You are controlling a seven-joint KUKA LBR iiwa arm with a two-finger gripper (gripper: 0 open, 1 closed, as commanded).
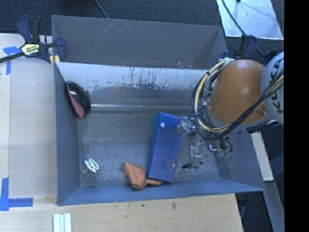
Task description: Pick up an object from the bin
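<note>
My gripper [195,152] hangs low over the right part of the bin, under the arm's orange-brown cover. It sits just right of a blue flat box [163,146], which stands tilted on edge near the bin's middle, and it looks close to or touching the box's right side. A tan, lumpy soft thing [136,175] lies at the front wall, just left of the box's lower end. I see nothing held in the gripper.
A black and pink rounded thing [77,98] leans against the left wall at the back. A small clear and white piece [91,166] lies near the front left corner. The arm and its cables cover the bin's right side.
</note>
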